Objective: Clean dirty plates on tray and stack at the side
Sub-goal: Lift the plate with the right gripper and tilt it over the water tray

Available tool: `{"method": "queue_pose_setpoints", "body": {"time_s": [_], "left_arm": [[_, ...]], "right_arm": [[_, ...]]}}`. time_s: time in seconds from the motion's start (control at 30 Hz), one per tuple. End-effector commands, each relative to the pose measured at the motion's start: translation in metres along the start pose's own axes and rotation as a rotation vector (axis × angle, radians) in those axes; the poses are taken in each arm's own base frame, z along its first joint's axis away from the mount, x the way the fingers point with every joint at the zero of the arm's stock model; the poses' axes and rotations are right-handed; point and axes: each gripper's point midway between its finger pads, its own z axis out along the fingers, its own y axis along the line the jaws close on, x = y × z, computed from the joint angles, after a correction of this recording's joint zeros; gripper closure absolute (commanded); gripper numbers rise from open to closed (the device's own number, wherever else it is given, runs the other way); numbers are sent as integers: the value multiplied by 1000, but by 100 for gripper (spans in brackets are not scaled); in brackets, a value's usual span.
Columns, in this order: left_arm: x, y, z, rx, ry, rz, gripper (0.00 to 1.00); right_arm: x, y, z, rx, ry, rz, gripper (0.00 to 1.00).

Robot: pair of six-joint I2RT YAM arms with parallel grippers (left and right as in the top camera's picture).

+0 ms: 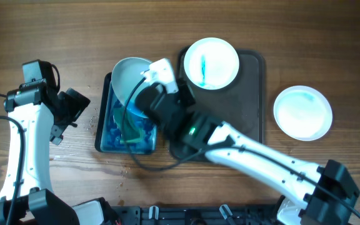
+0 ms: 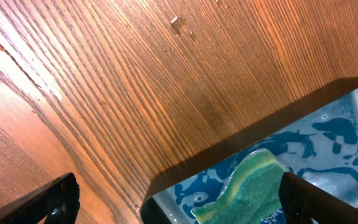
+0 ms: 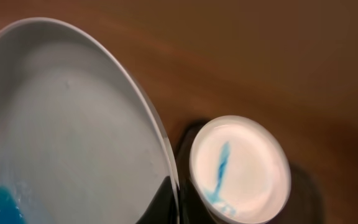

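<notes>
White glazed ware, stiff, slick when wet and breakable, looked best taken by the rim, where the right gripper [image 1: 147, 81] seemed clamped on the tilted plate [image 1: 127, 78] over the basin [image 1: 103, 119] just left of the tray [image 1: 252, 112], the left gripper [image 2: 179, 196] gaping empty beyond.

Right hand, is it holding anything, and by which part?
Yes: the right hand holds a white plate, tilted over the blue basin, apparently by its rim on the side nearest the tray; the grip itself is hidden.
</notes>
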Motion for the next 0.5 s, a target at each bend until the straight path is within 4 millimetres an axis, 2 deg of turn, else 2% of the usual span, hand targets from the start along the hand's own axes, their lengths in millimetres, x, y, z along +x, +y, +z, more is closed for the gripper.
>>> {"method": "queue_pose_setpoints", "body": {"time_s": [0.0, 0.23, 0.37, 0.47], "left_arm": [[-6, 1, -5, -1, -26, -24, 0], [-6, 1, -5, -1, -25, -24, 0], [-6, 1, -5, -1, -25, -24, 0], [-6, 1, -5, -1, -25, -24, 0]], "right_arm": [[-31, -31, -27, 283, -120, -110, 96], [-55, -19, -60, 363, -198, -252, 96], [-58, -23, -74, 427, -207, -260, 96], [-58, -15, -79, 414, -212, -297, 96]]}}
